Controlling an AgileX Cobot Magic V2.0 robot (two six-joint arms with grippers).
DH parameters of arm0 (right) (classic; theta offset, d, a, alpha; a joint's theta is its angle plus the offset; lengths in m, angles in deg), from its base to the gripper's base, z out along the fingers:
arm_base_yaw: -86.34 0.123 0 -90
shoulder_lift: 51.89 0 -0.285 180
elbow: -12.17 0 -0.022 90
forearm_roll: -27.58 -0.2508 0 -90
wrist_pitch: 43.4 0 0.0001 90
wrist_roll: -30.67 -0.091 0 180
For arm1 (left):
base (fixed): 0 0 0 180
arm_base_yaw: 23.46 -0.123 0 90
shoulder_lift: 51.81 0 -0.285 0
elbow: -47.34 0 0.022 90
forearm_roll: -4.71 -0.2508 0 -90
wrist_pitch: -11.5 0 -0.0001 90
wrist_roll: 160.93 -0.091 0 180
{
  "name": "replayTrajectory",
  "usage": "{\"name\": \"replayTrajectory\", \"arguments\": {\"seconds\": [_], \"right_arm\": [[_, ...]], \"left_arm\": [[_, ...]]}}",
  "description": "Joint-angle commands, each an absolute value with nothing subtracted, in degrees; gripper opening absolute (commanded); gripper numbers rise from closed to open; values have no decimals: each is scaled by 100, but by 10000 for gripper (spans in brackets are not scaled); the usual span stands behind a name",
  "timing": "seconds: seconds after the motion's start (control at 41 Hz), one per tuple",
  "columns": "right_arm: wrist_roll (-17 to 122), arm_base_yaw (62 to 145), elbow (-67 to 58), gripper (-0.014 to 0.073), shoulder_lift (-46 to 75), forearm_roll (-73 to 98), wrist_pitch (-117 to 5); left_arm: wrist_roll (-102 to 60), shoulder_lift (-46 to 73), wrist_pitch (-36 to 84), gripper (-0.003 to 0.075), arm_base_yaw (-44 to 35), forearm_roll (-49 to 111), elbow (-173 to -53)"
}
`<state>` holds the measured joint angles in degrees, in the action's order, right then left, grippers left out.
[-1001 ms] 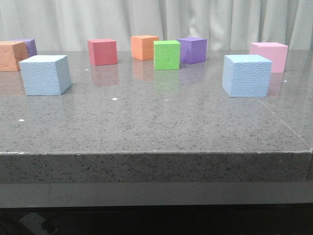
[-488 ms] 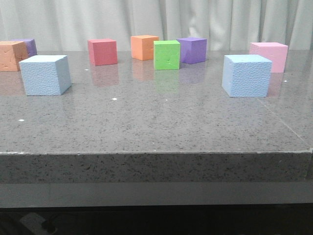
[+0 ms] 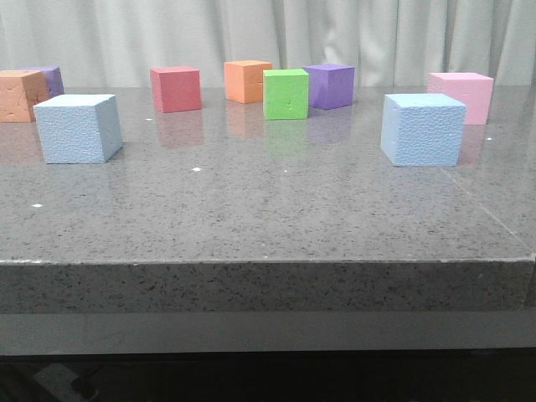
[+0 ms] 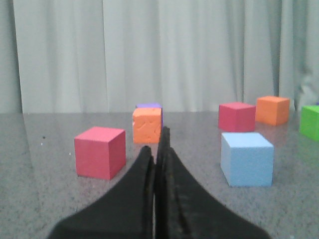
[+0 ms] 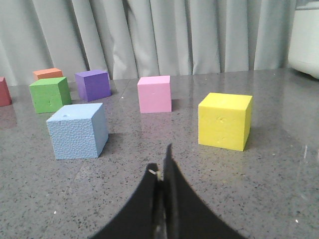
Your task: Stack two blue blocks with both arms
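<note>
Two pale sky-blue pebbled blocks stand apart on the grey table. One blue block (image 3: pixel 78 128) is at the left; it also shows in the left wrist view (image 4: pixel 246 159). The other blue block (image 3: pixel 422 129) is at the right; it also shows in the right wrist view (image 5: pixel 78 130). My left gripper (image 4: pixel 157 142) is shut and empty, short of its block and to one side. My right gripper (image 5: pixel 162 159) is shut and empty, short of its block. Neither gripper shows in the front view.
Behind the blue blocks stand a red cube (image 3: pixel 175 89), two orange cubes (image 3: pixel 247 81) (image 3: pixel 21 95), a green cube (image 3: pixel 286 94), two purple cubes (image 3: pixel 329 85) (image 3: pixel 48 79) and a pink cube (image 3: pixel 461 95). A yellow cube (image 5: pixel 225 121) and another red cube (image 4: pixel 99 152) show in the wrist views. The table's front edge (image 3: pixel 268 263) is near.
</note>
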<state>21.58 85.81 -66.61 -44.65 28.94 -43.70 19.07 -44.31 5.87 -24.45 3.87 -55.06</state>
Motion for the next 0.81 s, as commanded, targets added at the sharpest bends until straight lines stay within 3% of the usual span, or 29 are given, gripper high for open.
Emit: {"name": "replayTrajectory", "arguments": {"seconds": [0.0, 0.171, 0.586, 0.781], "right_arm": [[2170, 8583, -6475, -67, -4570, 2975, -3831], [2214, 8583, -5748, -67, -4570, 3295, -4406], [2214, 8583, -3150, -67, -3039, 3641, -6805], [2214, 8583, -2599, -67, -2089, 3641, -7540]], "left_arm": [[1907, -4548, -231, -20, -2446, 471, -5659], [1907, -4499, 362, -20, -2446, 543, -6500], [1907, -2947, 3906, -20, -2446, 543, -9649], [1907, -2359, 4308, -20, -2446, 551, -9927]]}}
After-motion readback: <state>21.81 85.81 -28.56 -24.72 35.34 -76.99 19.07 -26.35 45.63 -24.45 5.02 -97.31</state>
